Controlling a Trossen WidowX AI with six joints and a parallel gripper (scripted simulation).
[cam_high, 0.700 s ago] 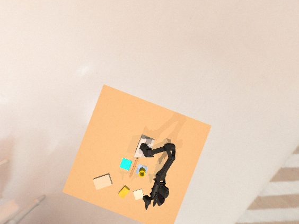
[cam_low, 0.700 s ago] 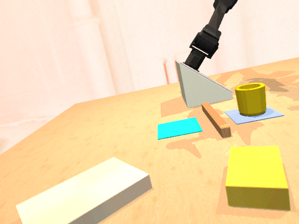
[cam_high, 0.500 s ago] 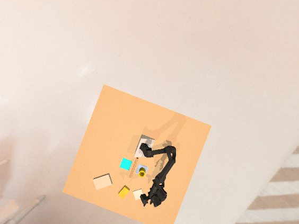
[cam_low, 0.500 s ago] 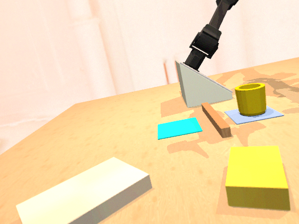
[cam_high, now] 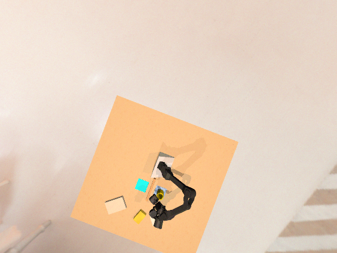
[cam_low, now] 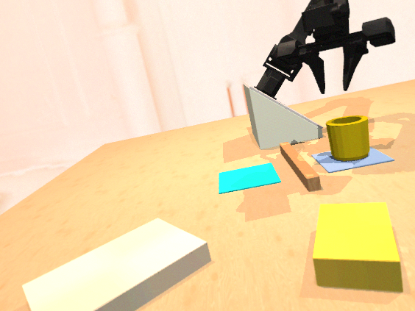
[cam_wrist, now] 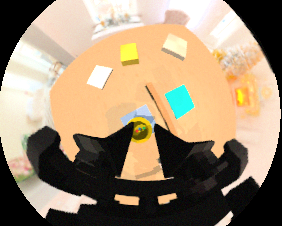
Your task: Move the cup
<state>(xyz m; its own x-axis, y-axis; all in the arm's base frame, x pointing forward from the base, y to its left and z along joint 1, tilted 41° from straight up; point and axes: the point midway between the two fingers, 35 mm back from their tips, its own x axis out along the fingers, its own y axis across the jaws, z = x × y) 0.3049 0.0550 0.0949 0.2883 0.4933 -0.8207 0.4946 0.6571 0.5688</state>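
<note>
My hand [cam_low: 334, 89] hangs above the cup [cam_low: 347, 137], part open and holding nothing.

The yellow cup stands upright on the pale blue pad [cam_low: 379, 159], and both of my 2 fingers [cam_low: 319, 75] point down with a clear gap of air between their tips and the cup's rim. In the wrist view the cup [cam_wrist: 141, 128] sits between my fingertips, directly below me. I can make out the marbles inside it. The cyan pad [cam_low: 249, 177] lies flat nearby, and a thin wooden bar [cam_low: 299, 166] lies between the 2 pads. A grey wedge [cam_low: 276, 123] stands behind the bar. A yellow block [cam_low: 355, 245] and a cream slab [cam_low: 118, 265] rest nearer the tabletop [cam_low: 147, 184] edge closest to the exterior camera.
</note>
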